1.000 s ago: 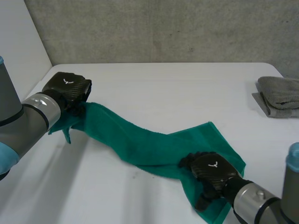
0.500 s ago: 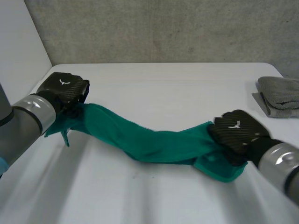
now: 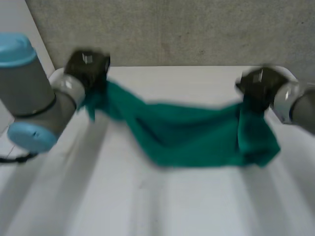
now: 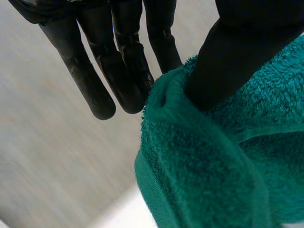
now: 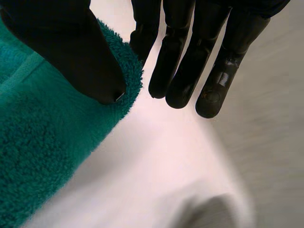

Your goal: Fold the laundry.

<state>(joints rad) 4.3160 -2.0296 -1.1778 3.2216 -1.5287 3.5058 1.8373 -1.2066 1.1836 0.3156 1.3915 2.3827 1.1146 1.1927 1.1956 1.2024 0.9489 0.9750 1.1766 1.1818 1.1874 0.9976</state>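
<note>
The white table (image 3: 147,206) fills the lower head view, with a grey concrete wall (image 3: 172,29) behind it. Above the table a green towel (image 3: 192,132) is strung between the two hands, bunched into a band at each end and sagging into a broad, deep belly in the middle. A loose fold hangs down below the right end. From the head view I cannot tell whether its lowest edge touches the table.

The left arm (image 3: 29,93) reaches in with its elbow bent and lifts the left hand (image 3: 87,66) to the far left of the table. The right arm (image 3: 300,105) holds the right hand (image 3: 258,82) at much the same height on the far right.

The wrist views show the grips, which the head view leaves unclear. The left hand's thumb presses into a thick roll of looped terry, pinching it against straight fingers (image 4: 118,71). The right hand's thumb clamps the towel's fuzzy edge against one of its straight fingers (image 5: 185,61), and the others stand free beside it.
</note>
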